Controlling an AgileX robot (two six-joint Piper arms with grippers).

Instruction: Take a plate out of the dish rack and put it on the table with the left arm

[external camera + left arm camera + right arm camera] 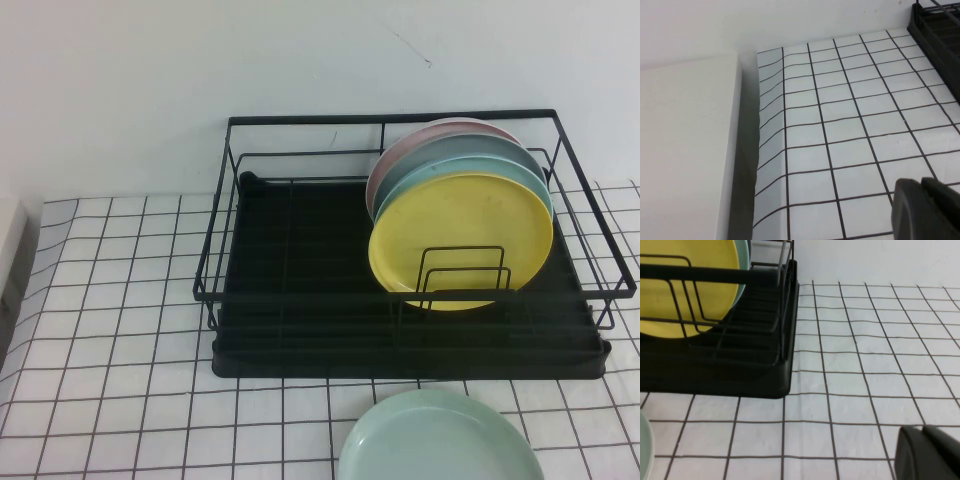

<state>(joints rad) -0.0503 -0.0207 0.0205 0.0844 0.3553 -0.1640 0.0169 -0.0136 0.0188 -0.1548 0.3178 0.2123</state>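
While the table [110, 330] in its white cloth with the black grid takes up most of the scene, nothing on it marks the task as under way, and I judge the job not yet begun. Neither arm shows in the high view.

The dish rack [300, 300], black wire over a black drip tray, sits toward the back. From the left gripper [927, 210] only a corner of it shows, well apart and ahead on the far side of open cloth. The right gripper [932, 452] hangs near the rack's other end, just beside its tray corner.

The plate [462, 240], plain yellow, stands upright on edge between the wire dividers, frontmost in a stack with a light blue plate [480, 172] and other pale ones behind it. It lies well away from the left gripper and out of that wrist's sight. A mint-green plate [440, 440] lies flat on the cloth in front of the rack.

The left gripper hangs low over bare cloth with its fingers closed together and nothing between them. Of the right gripper only a dark edge shows, with nothing visibly in it.

Everything is left: reach across, open, grasp the yellow rim, lift it clear of the dividers, set it down.

No brand, label or writing can be read anywhere.
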